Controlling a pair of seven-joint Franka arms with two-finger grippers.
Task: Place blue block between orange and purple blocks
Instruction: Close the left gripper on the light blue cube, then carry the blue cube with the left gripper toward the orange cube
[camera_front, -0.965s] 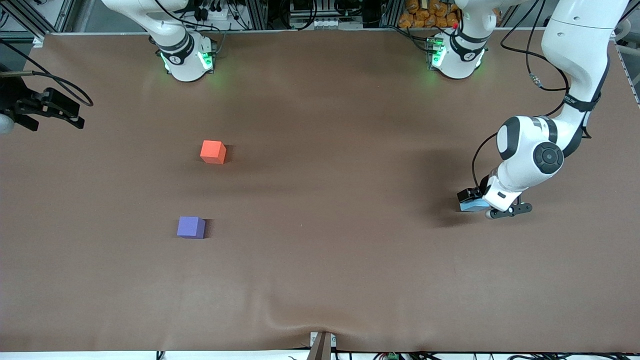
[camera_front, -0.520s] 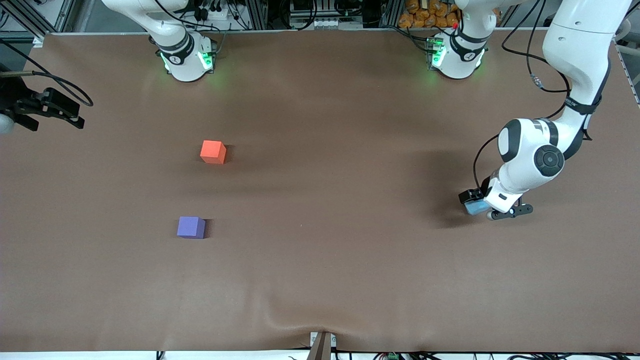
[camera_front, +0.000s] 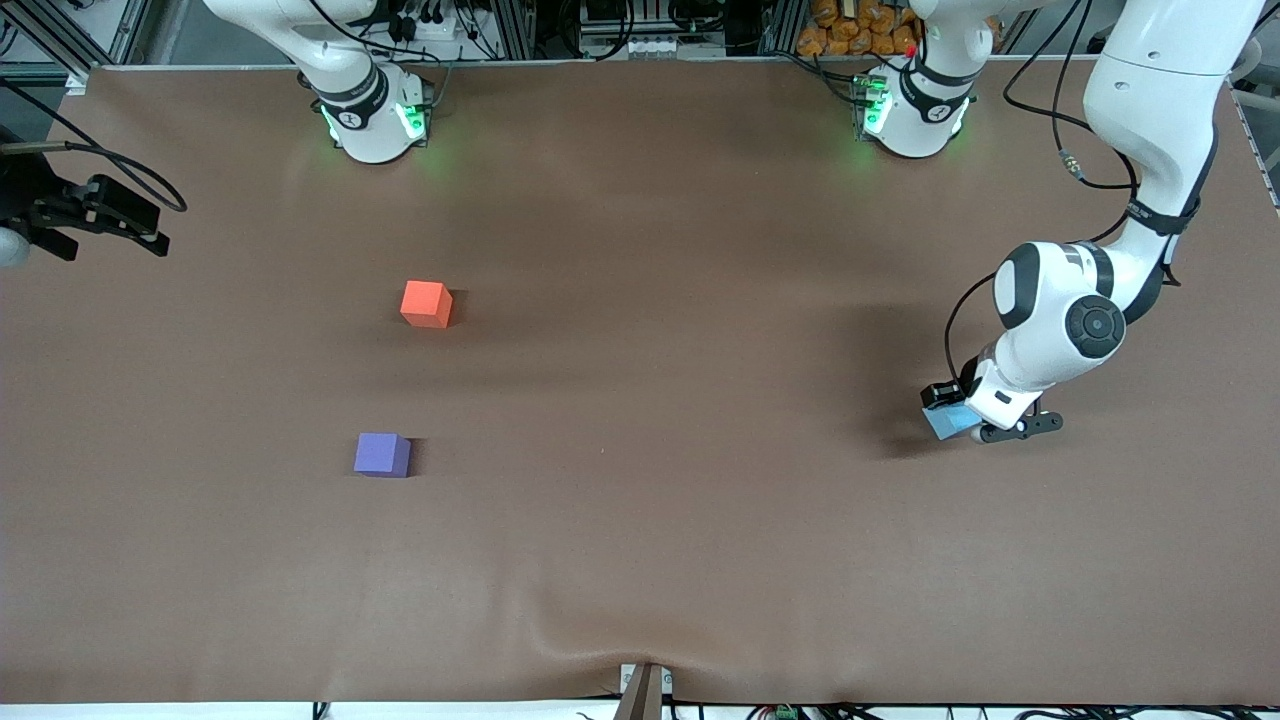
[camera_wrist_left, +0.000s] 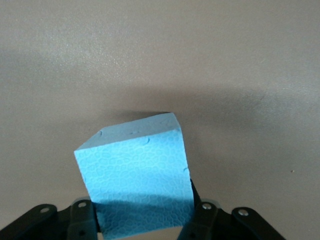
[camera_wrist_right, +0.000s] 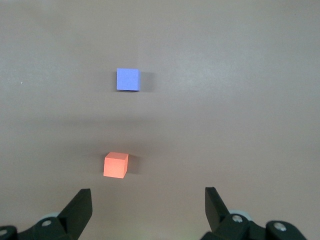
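My left gripper (camera_front: 958, 418) is shut on the light sky-blue block (camera_front: 948, 421) and holds it tilted just above the table at the left arm's end. In the left wrist view the blue block (camera_wrist_left: 137, 175) sits between the fingers (camera_wrist_left: 82, 212), and my gripper (camera_wrist_left: 142, 212) hangs over its shadow. The orange block (camera_front: 426, 303) and the purple block (camera_front: 382, 454) rest on the table toward the right arm's end, the purple one nearer the front camera. My right gripper (camera_wrist_right: 147, 194) is open and empty, high over the table, at the left edge of the front view. It looks down on the orange block (camera_wrist_right: 116, 165) and the purple block (camera_wrist_right: 128, 79).
The brown table cover (camera_front: 640, 400) runs bare between the blue block and the two other blocks. My black right gripper, with cables (camera_front: 85, 215), sticks in at the table edge at the right arm's end. The arm bases (camera_front: 372, 115) stand along the back edge.
My left gripper has come down a little and turned with the blue block, which now shows tilted and more in view. The orange and purple blocks have not moved.
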